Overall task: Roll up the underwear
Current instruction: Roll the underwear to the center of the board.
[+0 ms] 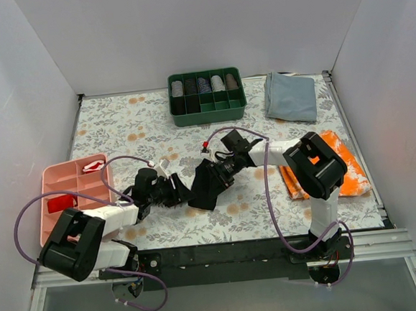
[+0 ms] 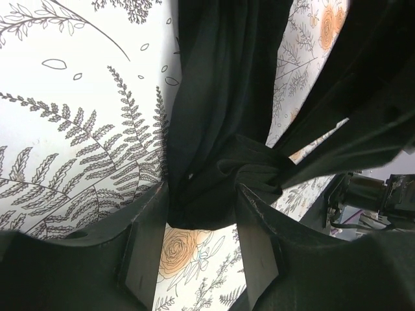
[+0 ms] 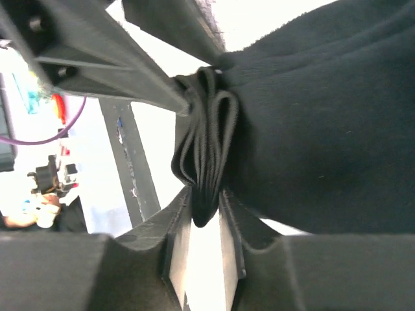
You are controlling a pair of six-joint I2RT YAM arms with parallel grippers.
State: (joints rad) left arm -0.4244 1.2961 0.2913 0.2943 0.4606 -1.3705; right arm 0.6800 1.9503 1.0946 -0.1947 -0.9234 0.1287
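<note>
The black underwear (image 1: pixel 207 186) hangs bunched between my two grippers, just above the floral table near its front middle. My left gripper (image 1: pixel 178 194) is closing on its left side. In the left wrist view the gripper (image 2: pixel 201 202) has a wad of the black fabric (image 2: pixel 220 97) loose between its open fingertips. My right gripper (image 1: pixel 224 170) holds its upper right edge. In the right wrist view the gripper (image 3: pixel 206 202) is shut tight on a folded, layered edge of the underwear (image 3: pixel 324 129).
A green tray (image 1: pixel 209 119) with several rolled items stands at the back middle. A grey-blue folded cloth (image 1: pixel 290 96) lies at the back right. An orange-and-white cloth (image 1: pixel 347 167) lies under the right arm. A pink tray (image 1: pixel 46 190) sits at the left. White walls enclose the table.
</note>
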